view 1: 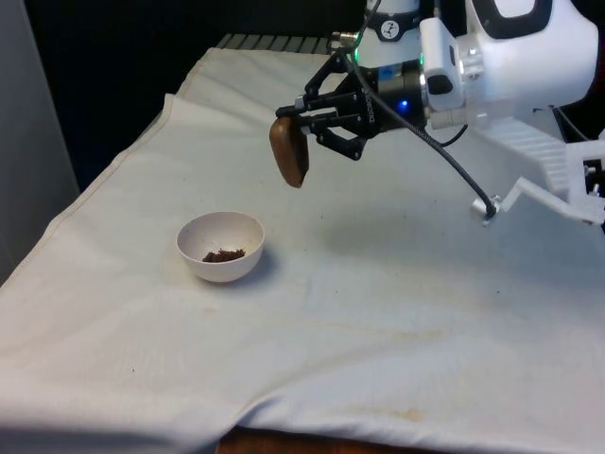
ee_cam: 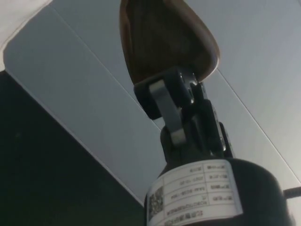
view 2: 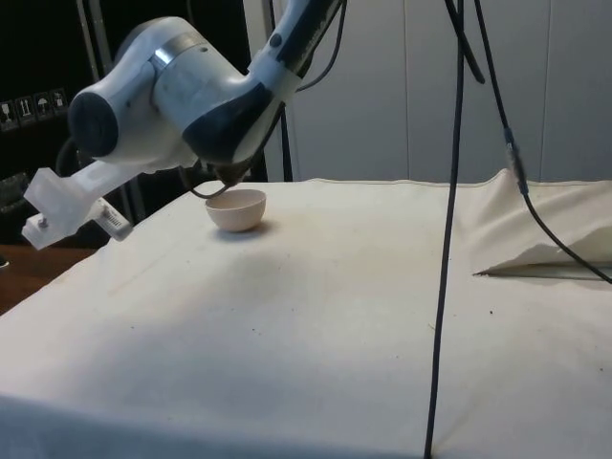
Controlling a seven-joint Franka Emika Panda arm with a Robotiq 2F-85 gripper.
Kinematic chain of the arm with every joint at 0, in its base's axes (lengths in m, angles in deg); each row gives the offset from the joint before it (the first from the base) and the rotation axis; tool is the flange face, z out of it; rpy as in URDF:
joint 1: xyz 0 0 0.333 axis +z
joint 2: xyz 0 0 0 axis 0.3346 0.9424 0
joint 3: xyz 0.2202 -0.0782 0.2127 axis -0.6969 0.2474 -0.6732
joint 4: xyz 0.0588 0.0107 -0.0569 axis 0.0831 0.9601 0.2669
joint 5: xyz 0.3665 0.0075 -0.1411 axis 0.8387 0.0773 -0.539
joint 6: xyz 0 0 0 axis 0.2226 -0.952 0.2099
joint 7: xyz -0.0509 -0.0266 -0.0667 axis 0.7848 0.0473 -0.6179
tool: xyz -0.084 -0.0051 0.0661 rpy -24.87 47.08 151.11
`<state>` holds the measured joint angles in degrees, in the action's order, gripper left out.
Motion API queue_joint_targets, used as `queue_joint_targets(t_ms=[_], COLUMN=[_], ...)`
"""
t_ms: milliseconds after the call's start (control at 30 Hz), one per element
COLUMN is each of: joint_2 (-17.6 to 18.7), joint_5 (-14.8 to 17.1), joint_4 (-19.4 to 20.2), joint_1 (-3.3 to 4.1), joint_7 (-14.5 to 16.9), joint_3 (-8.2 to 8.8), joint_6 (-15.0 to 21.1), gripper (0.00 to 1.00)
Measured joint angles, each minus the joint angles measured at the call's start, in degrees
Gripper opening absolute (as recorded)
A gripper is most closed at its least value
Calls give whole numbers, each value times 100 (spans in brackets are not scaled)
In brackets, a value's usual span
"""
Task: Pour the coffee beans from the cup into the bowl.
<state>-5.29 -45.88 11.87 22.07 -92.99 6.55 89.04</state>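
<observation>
A brown cup (view 1: 289,151) hangs tipped on its side above the cloth, with my gripper (view 1: 301,117) shut on its rim. The cup is up and toward the front view's right of the white bowl (view 1: 220,247), not over it. A small heap of dark coffee beans (view 1: 223,254) lies in the bowl's bottom. In the wrist view the cup (ee_cam: 164,42) shows its dark inside, pinched at the rim by one finger (ee_cam: 164,101). From the side, the arm covers the cup, and the bowl (view 2: 236,208) stands behind it on the table.
The white cloth (view 1: 397,312) covers the table, with a raised fold (view 2: 535,258) at the side view's right. A black cable (view 1: 463,180) hangs from the arm over the table. Cables (view 2: 448,229) also drop through the side view.
</observation>
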Motion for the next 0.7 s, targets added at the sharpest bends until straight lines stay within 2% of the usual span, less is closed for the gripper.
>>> queue_joint_targets(t_ms=[300,700], joint_2=[-86,-367], joint_5=[252,699], joint_4=[126,539], joint_1=[-46,-109], joint_7=[-40,-160], joint_3=[0,6], joint_6=[166,418], gripper=[0,0])
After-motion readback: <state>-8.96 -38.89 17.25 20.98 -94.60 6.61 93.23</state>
